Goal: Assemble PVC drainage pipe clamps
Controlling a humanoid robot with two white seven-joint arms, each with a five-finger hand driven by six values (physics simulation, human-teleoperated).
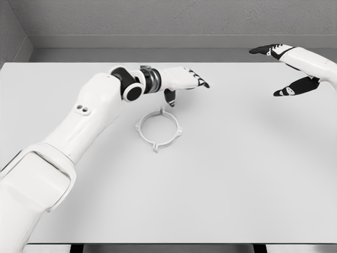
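A white ring-shaped pipe clamp (158, 129) with small tabs around its rim lies flat on the white table (237, 174), left of centre. My left hand (183, 84) hovers just above and behind the clamp's far edge, palm down, fingers stretched to the right and thumb hanging toward the ring; it holds nothing. My right hand (287, 68) is raised at the upper right, far from the clamp, with fingers and thumb spread wide apart and nothing in them.
The table's front edge (168, 244) runs along the bottom of the view. A grey wall (168, 21) rises behind the table's far edge.
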